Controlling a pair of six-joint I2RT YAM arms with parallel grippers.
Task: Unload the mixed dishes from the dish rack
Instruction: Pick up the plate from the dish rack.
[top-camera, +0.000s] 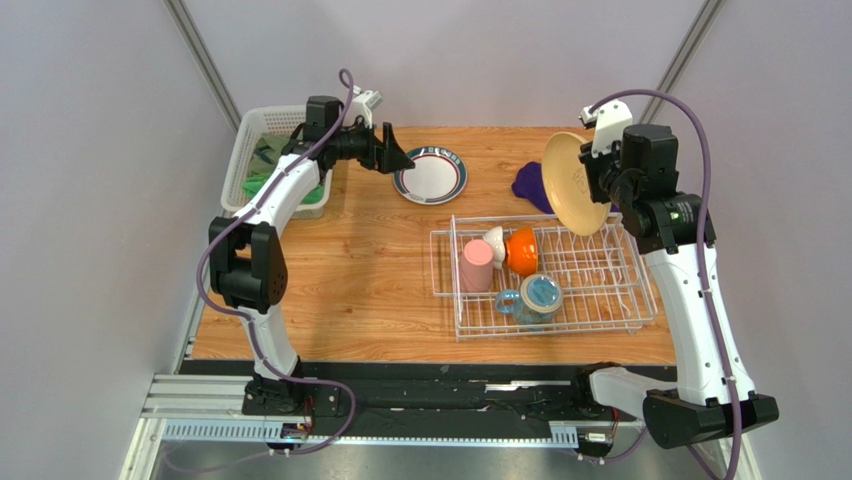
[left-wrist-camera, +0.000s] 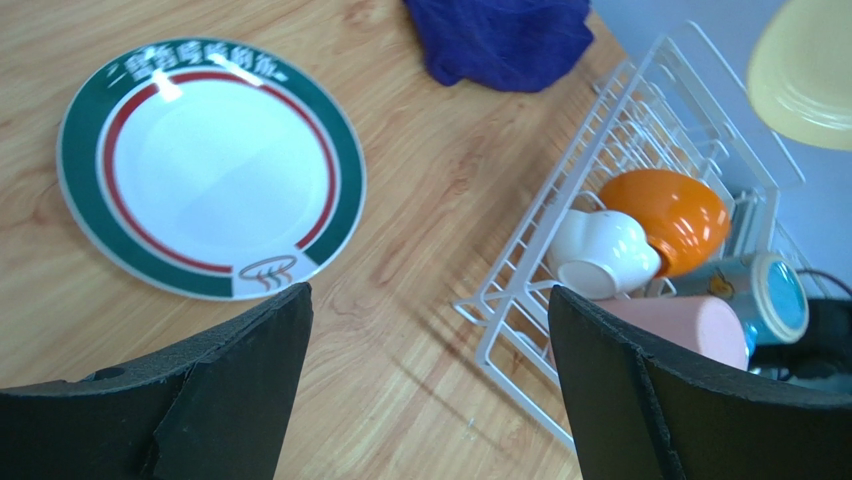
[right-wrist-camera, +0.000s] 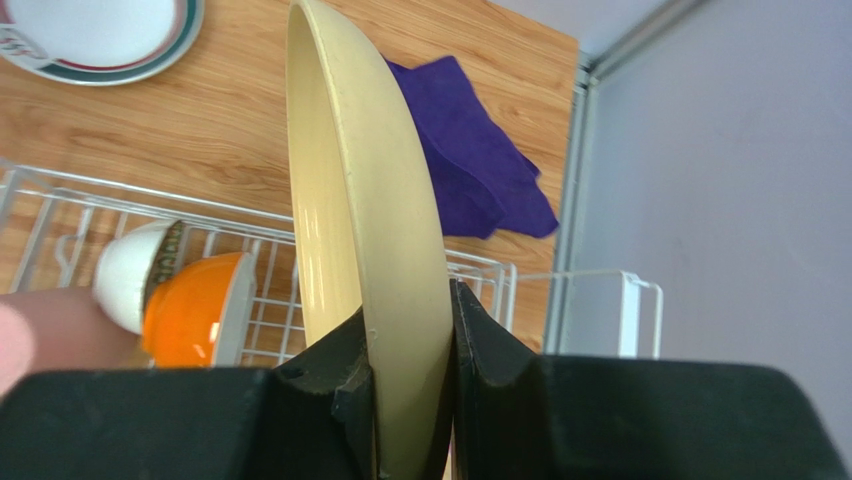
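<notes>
Top view, tan plate: a plain, round, cream-tan plate (top-camera: 573, 185) is tilted on edge in the air over the far right corner of the dish rack (top-camera: 600, 300). My right claw (top-camera: 603, 190) is clamped on its rim.
Top view, left claw: my left claw (top-camera: 397, 158) is spread wide and holds nothing. It is well left of the rack, just beside a green-rimmed plate (top-camera: 430, 175) lying flat on the table (top-camera: 350, 280).
Top view, inside the rack: at the left end are a pink cup (top-camera: 476, 266), a white bowl (top-camera: 494, 240) and an orange bowl (top-camera: 522, 250). A blue mug (top-camera: 540, 295) is nearer the front.
Top view, cloth: a purple cloth (top-camera: 527, 185) lies just behind the rack.
Left wrist view: both my black fingers are wide apart. The green-rimmed plate shows a red inner ring and a white centre, and the rack's corner holds the two bowls touching each other.
Right wrist view: my two fingers pinch the tan plate's edge from both sides. The plate is glossy and unpatterned, and the rack is below it.
</notes>
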